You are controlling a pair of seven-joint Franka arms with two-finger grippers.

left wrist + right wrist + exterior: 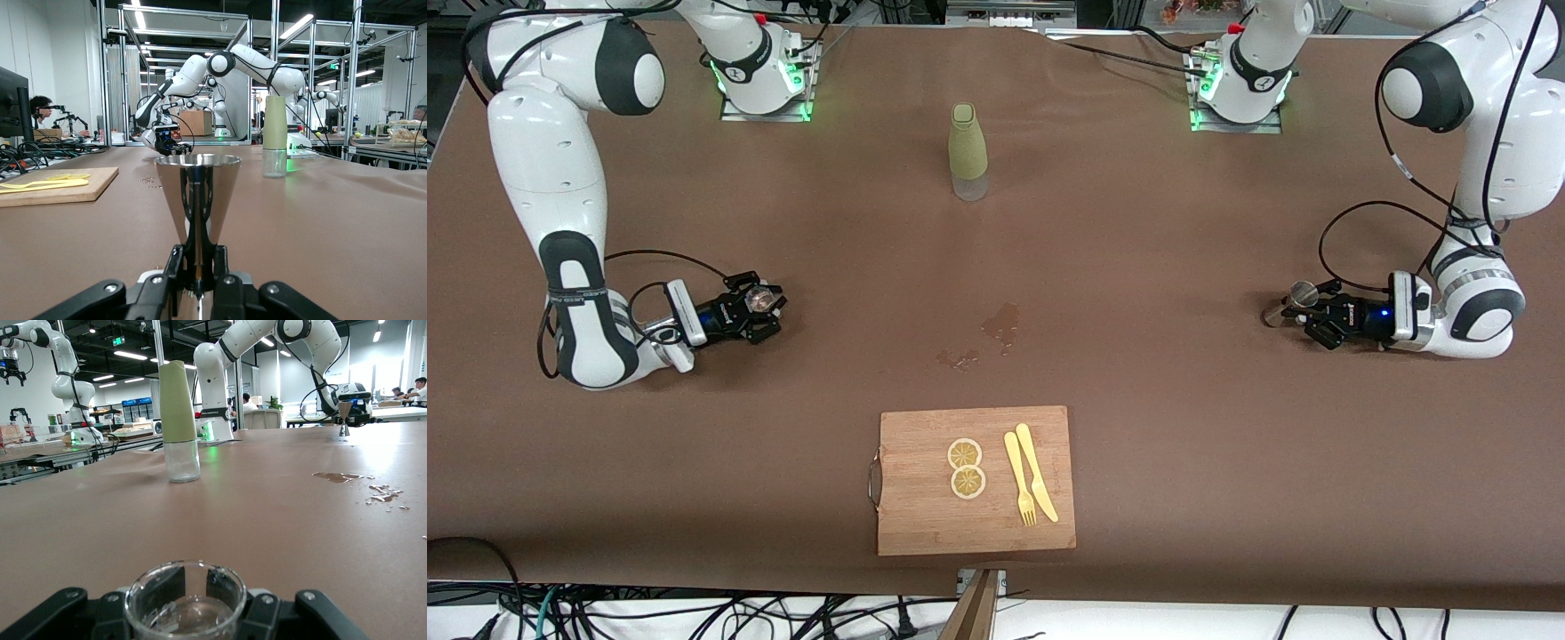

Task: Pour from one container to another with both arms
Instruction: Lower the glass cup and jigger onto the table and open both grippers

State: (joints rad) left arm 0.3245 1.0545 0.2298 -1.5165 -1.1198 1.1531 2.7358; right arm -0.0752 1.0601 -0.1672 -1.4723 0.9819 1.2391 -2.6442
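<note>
Both arms low at the surface (1138, 267) ends, left tool (1303, 307) clamped on metal jigger (1301, 293), right tool (758, 307) around glass cup (760, 298), grip uncertain.

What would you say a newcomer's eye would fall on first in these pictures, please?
Probably the two low arms at either end of the table: the left gripper shut on a metal jigger, the right gripper around a clear glass. Between them lies a wet spill on the brown table, with a green-sleeved bottle standing farther from the front camera and a cutting board nearer it.
</note>
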